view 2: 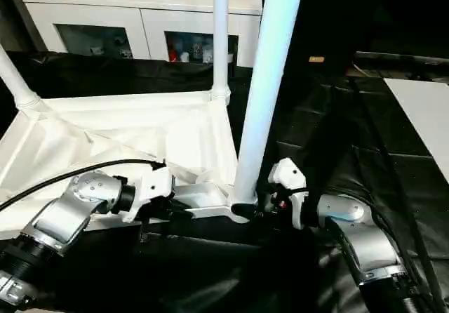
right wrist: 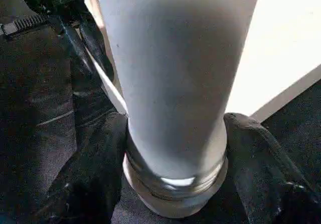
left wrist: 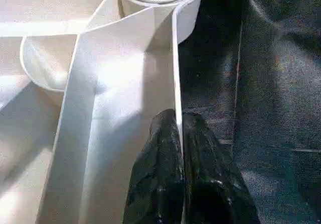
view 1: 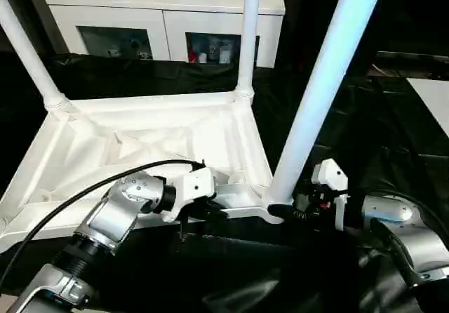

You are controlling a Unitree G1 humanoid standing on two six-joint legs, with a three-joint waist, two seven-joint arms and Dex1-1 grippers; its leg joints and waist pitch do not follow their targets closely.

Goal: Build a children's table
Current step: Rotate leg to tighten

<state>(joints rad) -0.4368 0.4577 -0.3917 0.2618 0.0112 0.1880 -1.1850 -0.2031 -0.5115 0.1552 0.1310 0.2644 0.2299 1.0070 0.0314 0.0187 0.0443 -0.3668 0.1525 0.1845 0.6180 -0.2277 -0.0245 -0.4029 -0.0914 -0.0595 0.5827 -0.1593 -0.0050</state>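
The white tabletop [view 1: 140, 137] lies upside down on the black cloth, ribbed underside up. Three white legs stand in its corner sockets: one at the far left [view 1: 28, 53], one at the back [view 1: 249, 32], and a near right leg [view 1: 323, 81] that leans slightly. My left gripper [view 1: 210, 211] is shut on the tabletop's thin near rim [left wrist: 175, 73], close to the near right socket. My right gripper [right wrist: 176, 119] holds the base of the near right leg [right wrist: 175, 73], one black finger [right wrist: 100, 174] pressed against each side just above the threaded collar.
A white glass-door cabinet [view 1: 168, 18] stands behind the work table. Black cloth [view 1: 379, 137] covers the table all around the tabletop. A white flat surface [view 1: 435, 102] shows at the far right edge. A black cable [view 1: 84, 187] runs over my left forearm.
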